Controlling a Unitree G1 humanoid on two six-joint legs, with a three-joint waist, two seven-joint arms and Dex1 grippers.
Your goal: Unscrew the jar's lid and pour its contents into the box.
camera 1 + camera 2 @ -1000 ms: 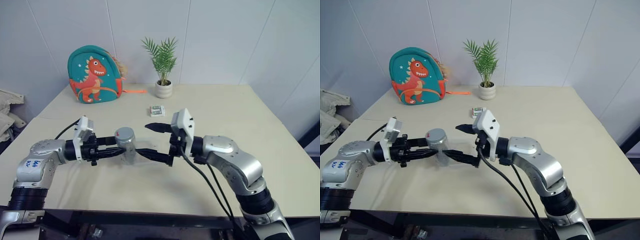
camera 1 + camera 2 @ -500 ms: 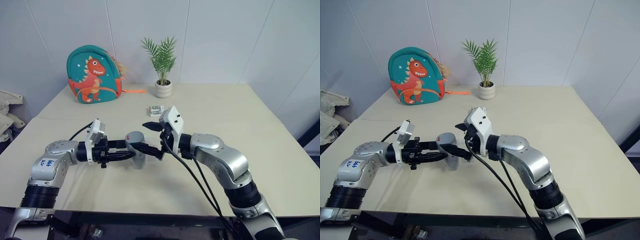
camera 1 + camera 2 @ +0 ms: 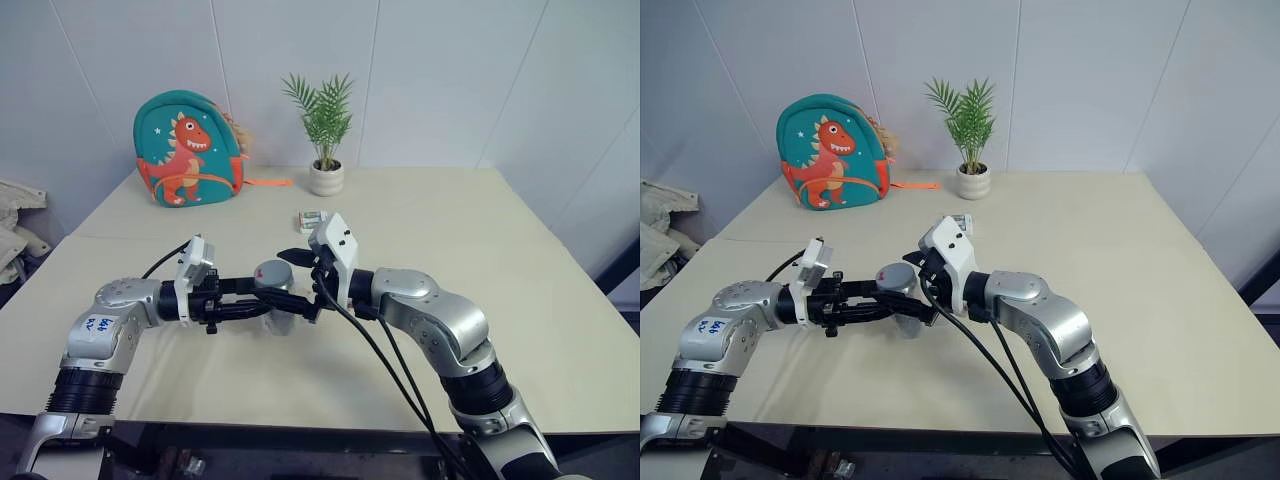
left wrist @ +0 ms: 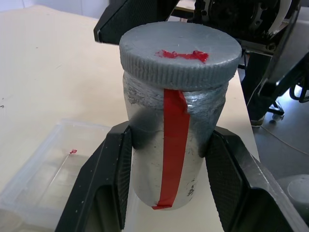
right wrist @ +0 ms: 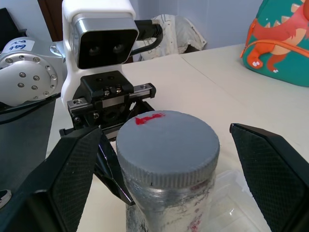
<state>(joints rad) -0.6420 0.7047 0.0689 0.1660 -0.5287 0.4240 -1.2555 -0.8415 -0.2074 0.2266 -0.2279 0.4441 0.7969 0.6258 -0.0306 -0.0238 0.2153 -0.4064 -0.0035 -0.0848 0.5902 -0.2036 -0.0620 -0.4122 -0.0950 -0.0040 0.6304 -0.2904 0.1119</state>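
Left gripper [image 4: 169, 193] jaws clamp the jar [image 4: 171, 150] upright over the bench [image 3: 480, 260]; right gripper [image 5: 164, 159] jaws stand apart, flanking the lid [image 5: 166, 140] at three and nine o'clock

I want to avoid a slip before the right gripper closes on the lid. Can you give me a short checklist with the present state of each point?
1. Left gripper shut on the jar, jar upright: ok.
2. Lid on the jar, not yet removed: ok.
3. Right gripper open, one finger on each side of the lid: ok.
4. Right fingers apart from the lid, no contact yet: ok.
5. Box on the table below the jar: ok.
6. Contents inside the jar: cannot tell, the wall is not see-through.
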